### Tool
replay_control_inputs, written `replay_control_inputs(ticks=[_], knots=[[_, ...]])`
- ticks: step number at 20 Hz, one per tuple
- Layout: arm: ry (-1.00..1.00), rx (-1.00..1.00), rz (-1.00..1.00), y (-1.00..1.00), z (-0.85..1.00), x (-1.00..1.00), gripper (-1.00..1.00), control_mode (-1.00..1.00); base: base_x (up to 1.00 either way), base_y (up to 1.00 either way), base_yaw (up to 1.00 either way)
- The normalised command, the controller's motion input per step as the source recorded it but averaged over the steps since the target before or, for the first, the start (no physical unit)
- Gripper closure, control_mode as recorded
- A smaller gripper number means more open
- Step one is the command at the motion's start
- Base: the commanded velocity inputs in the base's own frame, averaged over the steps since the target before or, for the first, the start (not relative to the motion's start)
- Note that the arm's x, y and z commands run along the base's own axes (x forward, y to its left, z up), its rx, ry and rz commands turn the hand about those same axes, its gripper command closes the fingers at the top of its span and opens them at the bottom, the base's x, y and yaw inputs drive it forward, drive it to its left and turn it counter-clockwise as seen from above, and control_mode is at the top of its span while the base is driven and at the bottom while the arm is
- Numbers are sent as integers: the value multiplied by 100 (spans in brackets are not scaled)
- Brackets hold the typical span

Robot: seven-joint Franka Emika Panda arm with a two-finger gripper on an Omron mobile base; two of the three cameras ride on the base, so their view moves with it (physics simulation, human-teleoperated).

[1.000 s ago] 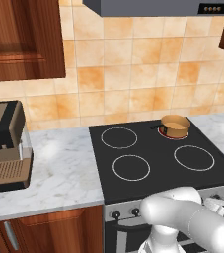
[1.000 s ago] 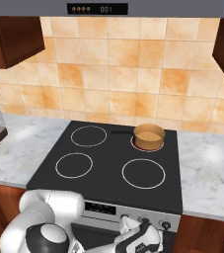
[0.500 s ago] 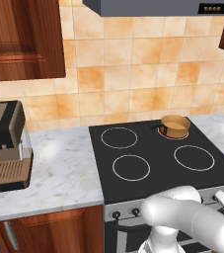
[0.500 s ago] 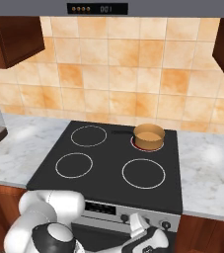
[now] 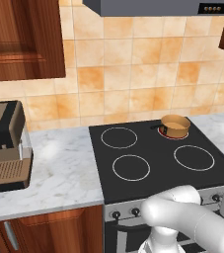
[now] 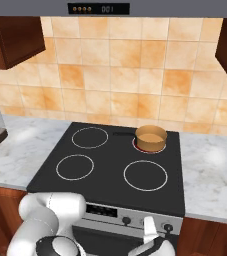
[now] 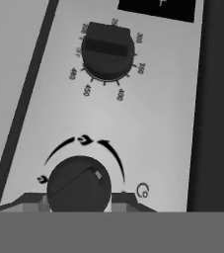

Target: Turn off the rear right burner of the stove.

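Stove [image 6: 110,192] knobs come first: in the hand view the end effector [image 7: 79,205] is closed around a round dark knob [image 7: 79,184] on the silver front panel [image 7: 108,123], its finger tips flanking that knob's lower sides. Farther up the panel sits a second dark knob [image 7: 107,51] ringed with temperature numbers. Beyond, on the black glass, the rear right burner [image 6: 150,146] glows red under a copper saucepan [image 6: 151,137]. A marble countertop [image 5: 59,173] flanks the cooktop, carrying a brown coffee machine [image 5: 5,146].

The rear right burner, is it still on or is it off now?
On: the rear right burner shows a red glow around the copper pot sitting on it.
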Motion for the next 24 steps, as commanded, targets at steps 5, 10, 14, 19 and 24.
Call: replay_control_inputs(ticks=[5,10,14,19,24], knots=[[0,44,-7,98,0,37,100,-100,0,0,0],[3,43,-6,100,8,33,100,-100,0,0,0],[11,54,-6,90,26,16,100,-100,0,0,0],[4,60,-9,73,7,1,100,-100,0,0,0],[0,64,-13,50,0,0,100,-100,0,0,0]])
